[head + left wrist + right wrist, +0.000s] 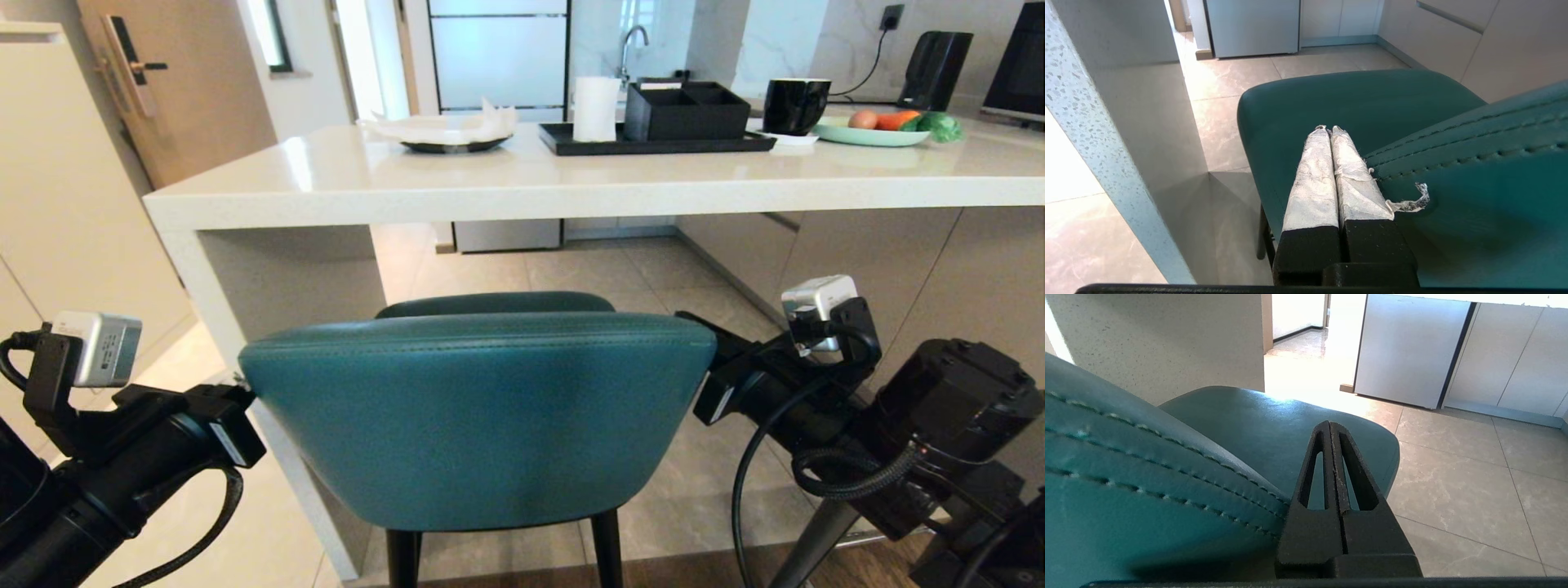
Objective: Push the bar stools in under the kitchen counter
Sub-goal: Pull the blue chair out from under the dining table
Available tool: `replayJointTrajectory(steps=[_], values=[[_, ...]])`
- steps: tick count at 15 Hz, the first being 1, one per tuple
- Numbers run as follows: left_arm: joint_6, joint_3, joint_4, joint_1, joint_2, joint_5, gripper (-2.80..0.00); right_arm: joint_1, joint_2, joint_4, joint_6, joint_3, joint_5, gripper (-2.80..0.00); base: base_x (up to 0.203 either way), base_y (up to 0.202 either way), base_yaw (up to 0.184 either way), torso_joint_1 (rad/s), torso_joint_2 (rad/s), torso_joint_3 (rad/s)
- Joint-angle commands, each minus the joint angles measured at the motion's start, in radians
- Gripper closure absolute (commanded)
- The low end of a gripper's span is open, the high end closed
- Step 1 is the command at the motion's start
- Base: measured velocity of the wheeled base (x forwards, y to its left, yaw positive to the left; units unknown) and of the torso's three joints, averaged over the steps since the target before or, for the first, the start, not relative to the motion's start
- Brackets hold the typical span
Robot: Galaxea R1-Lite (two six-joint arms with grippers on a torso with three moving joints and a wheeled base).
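Ahead, only the kitchen counter (571, 184) (loaded tray (661, 143)) faces the teal stool (478, 416).

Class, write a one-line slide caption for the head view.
Both shut grippers, left and right, flank the teal stool's backrest before the white kitchen counter.

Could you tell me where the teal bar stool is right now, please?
In the head view the teal bar stool stands centre foreground, its seat partly under the kitchen counter, with the shut left end effector and right end effector flanking its backrest.
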Motion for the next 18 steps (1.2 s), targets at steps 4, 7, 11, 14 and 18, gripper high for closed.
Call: replayJointTrajectory(steps=[4, 7, 11, 14, 18], values=[[-0.004, -0.016, -0.005, 0.002, -0.005, 0.006, 0.0, -0.005, 0.015, 0.0, 0.006, 0.008, -0.017, 0.0, 0.0, 0.0, 0.0, 0.0, 0.0, 0.0], [-0.005, -0.013, -0.005, 0.002, -0.002, 0.006, 0.0, -0.007, 0.019, 0.0, 0.007, 0.005, -0.017, 0.0, 0.0, 0.0, 0.0, 0.0, 0.0, 0.0], [-0.005, -0.02, -0.003, 0.0, 0.002, 0.004, 0.0, -0.008, 0.032, 0.0, 0.007, 0.001, -0.017, 0.0, -0.057, 0.0, -0.001, 0.005, 0.0, 0.0], [-0.007, -0.02, -0.003, 0.0, 0.002, 0.004, 0.0, -0.01, 0.033, 0.001, 0.01, -0.012, -0.018, 0.0, -0.195, 0.0, -0.001, 0.003, 0.0, 0.003], [-0.007, -0.043, -0.002, 0.002, 0.009, 0.005, 0.0, -0.013, 0.033, 0.001, 0.01, -0.015, -0.018, 0.0, -0.147, 0.0, -0.003, 0.001, 0.0, 0.005]])
